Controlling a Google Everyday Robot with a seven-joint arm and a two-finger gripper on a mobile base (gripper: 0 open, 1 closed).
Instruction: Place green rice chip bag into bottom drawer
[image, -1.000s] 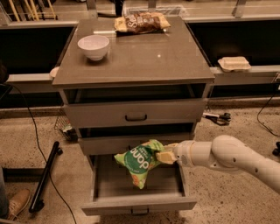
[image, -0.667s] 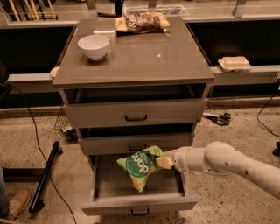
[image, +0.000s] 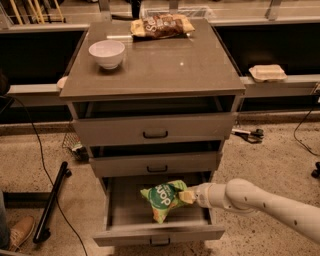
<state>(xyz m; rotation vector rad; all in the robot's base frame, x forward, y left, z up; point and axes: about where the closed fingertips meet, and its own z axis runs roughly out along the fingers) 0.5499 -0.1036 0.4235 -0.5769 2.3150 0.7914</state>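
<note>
1. Step in hand: the placing itself. The bag (image: 161, 196) is already over the open bottom drawer (image: 125, 214); what is left is to let it go.
2. Gripper (image: 188, 196): at the bag's right edge, inside the drawer opening toward its right side. It is closed on that edge and holds nothing else. The arm (image: 260, 202) reaches in from the right, low and nearly level.
3. Bag: bright green with white lettering, tilted, its lower tip pointing down toward the drawer floor. Whether the tip touches the floor cannot be told; most of the bag looks to hang from the grip.
4. Drawer: pulled well out, grey floor bare to the left of the bag. The two upper drawers (image: 156, 164) are only slightly out, the middle one overhanging the back of the bottom one.
5. Cabinet top (image: 165, 75): bowl (image: 106, 52) and brown bag (image: 161, 26), both well apart from the work.
6. Next move, as judged: a small descent if any, then open the jaws so the bag drops flat on the floor, and draw the arm out to the right, clear of the middle drawer front above.
7. Risk: the crinkly bag could cling to a finger or settle against the drawer's right wall.
</note>
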